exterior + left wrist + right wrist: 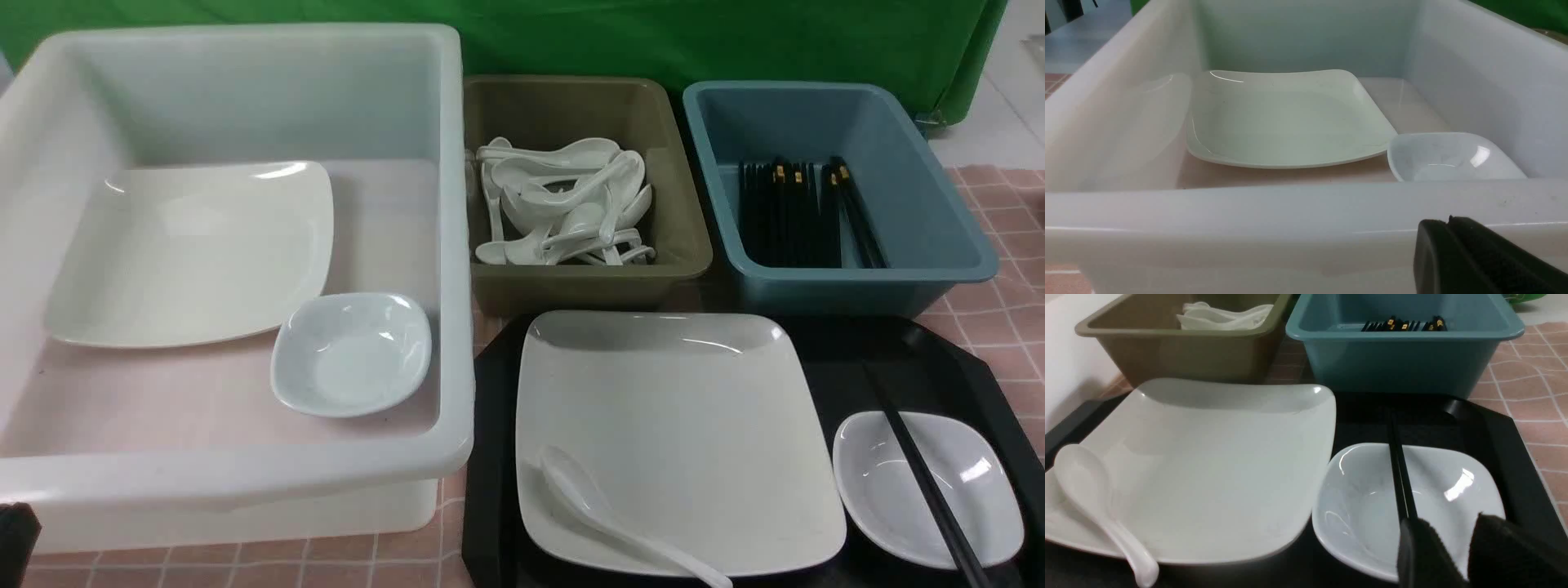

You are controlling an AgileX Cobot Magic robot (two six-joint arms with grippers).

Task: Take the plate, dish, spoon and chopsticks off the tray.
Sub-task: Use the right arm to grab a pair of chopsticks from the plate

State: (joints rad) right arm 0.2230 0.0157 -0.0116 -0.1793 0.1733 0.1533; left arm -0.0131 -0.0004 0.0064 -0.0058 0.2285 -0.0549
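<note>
**All four pieces on the tray, right gripper part open on the near side of the dish**

In the front view the black tray [963, 359] fills the lower right of the frame, on the pink checked worktop [1004, 302]. The plate [678, 433] takes up the tray's left part. The spoon [604, 514] lies on the plate's lower left corner, bowl up, with its handle running out over the plate's near edge. The dish [878, 490] sits on the tray just beside the plate, at the lower right. The chopsticks [927, 482] lie slantwise across the dish and run out at the frame's bottom edge.

The right gripper [1449, 520] shows in the right wrist view, raised on the near side of the dish. Its jaws stand apart and nothing is between them. The chopsticks pass behind one finger's tip, and contact there cannot be told.

The left gripper [1447, 222] shows in the left wrist view with its jaws pressed together and empty, just outside the near wall of the white tub [457, 245].

That tub fills the left of the front view and holds a second plate [196, 253] and a second dish [351, 351]. At upper centre an olive bin [686, 245] holds a spoon heap [563, 204]. At upper right a blue bin [947, 204] holds black sticks [792, 212].
</note>
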